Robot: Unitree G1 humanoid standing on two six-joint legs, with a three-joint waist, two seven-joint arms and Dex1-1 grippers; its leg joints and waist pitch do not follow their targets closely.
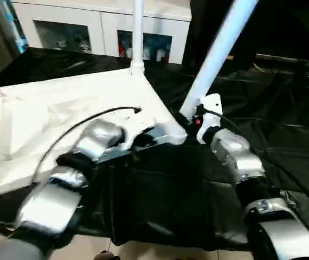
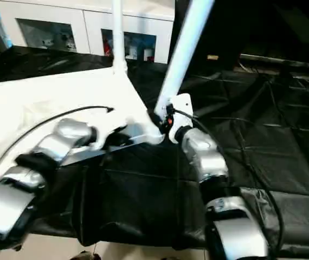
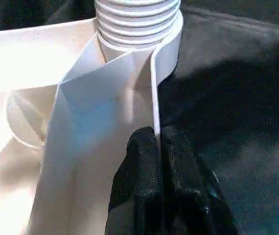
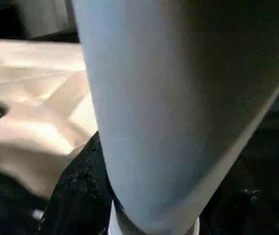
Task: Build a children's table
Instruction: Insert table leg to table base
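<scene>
The children's table top [image 1: 62, 108] lies upside down on the black-draped work table [image 1: 160, 189]. One white leg [image 1: 137, 32] stands upright in its far corner. A second white leg [image 1: 217, 54] leans to the right out of the near right corner socket; its ribbed, threaded end [image 3: 137, 24] sits in that socket. My right gripper [image 1: 190, 120] is shut on this leaning leg [image 4: 178, 122] just above the socket, a black finger [image 4: 76, 196] against it. My left gripper [image 3: 156, 134] is shut on the top's thin rim wall [image 3: 154, 88] right beside the same corner.
A white cabinet [image 1: 89, 27] with glass doors stands behind the work table. Black cloth spreads wide to the right [image 1: 284, 119]. The work table's front edge and pale floor [image 1: 143, 252] lie just below my forearms. A black cable [image 1: 73, 127] arcs over my left arm.
</scene>
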